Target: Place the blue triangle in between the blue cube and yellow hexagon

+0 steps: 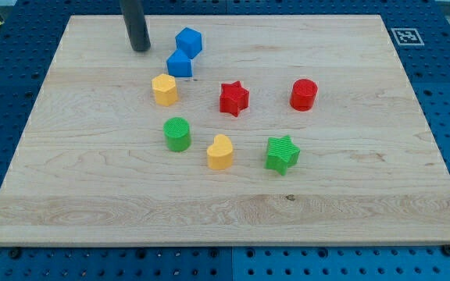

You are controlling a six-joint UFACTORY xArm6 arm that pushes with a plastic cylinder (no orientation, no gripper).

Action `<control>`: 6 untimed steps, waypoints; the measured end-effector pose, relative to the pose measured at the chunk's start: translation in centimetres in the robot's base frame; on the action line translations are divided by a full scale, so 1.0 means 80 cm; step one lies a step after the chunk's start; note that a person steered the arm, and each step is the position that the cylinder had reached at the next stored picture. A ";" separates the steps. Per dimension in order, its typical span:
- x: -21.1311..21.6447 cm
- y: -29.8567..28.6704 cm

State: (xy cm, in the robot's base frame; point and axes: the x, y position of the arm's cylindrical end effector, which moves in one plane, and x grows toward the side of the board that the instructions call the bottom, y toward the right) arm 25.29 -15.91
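Note:
My tip rests on the board near the view's top left, a short way left of the two blue blocks and touching neither. The blue cube sits near the top edge. The blue triangle lies just below it and looks to touch it. The yellow hexagon sits a little below and left of the triangle with a small gap. The three form a short line slanting down to the left, with the triangle in the middle.
A red star and a red cylinder sit to the right. A green cylinder, a yellow heart and a green star lie lower down. The wooden board lies on a blue perforated table.

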 end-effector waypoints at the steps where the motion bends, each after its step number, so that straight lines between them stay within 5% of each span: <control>1: -0.058 0.039; 2: -0.050 0.174; 4: 0.107 0.401; 6: 0.238 0.448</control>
